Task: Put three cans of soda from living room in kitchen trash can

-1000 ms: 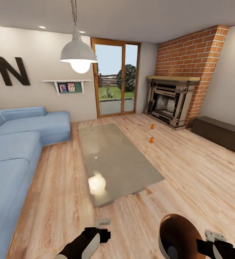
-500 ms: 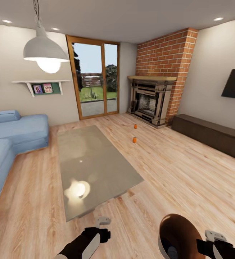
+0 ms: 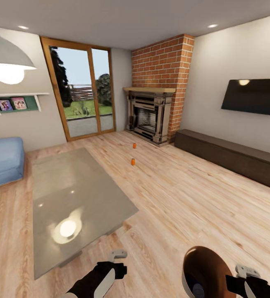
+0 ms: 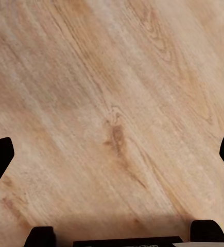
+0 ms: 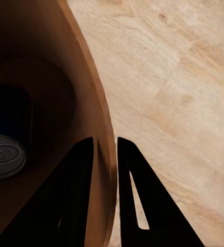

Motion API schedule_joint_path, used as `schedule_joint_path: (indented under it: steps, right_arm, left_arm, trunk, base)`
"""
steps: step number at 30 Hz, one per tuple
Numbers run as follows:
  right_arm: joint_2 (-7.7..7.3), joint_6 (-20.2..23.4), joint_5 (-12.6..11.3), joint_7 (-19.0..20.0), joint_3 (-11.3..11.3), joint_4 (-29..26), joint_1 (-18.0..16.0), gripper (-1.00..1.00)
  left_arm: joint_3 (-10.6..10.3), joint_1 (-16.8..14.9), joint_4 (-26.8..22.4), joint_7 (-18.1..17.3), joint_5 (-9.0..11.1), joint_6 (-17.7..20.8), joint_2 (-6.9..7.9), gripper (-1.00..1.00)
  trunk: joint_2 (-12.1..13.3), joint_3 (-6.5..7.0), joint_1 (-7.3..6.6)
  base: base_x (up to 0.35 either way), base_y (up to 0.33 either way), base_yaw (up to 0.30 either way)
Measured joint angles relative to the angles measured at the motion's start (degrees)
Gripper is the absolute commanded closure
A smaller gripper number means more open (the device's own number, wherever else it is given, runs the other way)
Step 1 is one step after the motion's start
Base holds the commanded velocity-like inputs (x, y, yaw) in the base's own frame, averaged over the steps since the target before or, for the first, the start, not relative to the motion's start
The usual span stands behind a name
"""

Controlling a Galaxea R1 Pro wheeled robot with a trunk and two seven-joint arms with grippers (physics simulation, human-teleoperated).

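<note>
Right wrist view: soda can (image 5: pixel 4 156) inside bin (image 5: pixel 99 128).

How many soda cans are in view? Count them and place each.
3. Two soda cans stand on the wood floor before the fireplace: the nearer one, the farther one. A third can lies inside the trash can pinched by the right gripper.

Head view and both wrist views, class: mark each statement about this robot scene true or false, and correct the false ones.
1. Two soda cans stand on the wood floor. True.
2. The right end effector grips the trash can by its rim. True.
3. The trash can is empty. False: a can lies inside.
4. The left end effector holds a can. False: it is open, holding nothing.
5. The TV hangs above the fireplace. False: it hangs on the adjacent wall.
</note>
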Motion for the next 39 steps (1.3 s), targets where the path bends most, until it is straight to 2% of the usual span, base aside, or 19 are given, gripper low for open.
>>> schedule_joint_path:
  steps: [22,39]
  right_arm:
    - [0.0,0.0,-0.06,0.01,0.05,-0.01,0.0,1.0]
    - [0.05,-0.03,-0.07,-0.02,0.05,-0.02,0.0,1.0]
  left_arm:
    - [0.01,0.0,0.0,0.1,0.01,-0.93,-0.08,-1.0]
    - [0.0,-0.01,0.03,0.08,0.0,-1.46,-0.07,-1.0]
  trunk:
    - [0.0,0.0,0.0]
    - [0.0,0.0,0.0]
  base:
    - [0.02,-0.339,-0.019]
    - [0.143,-0.32,0.0]
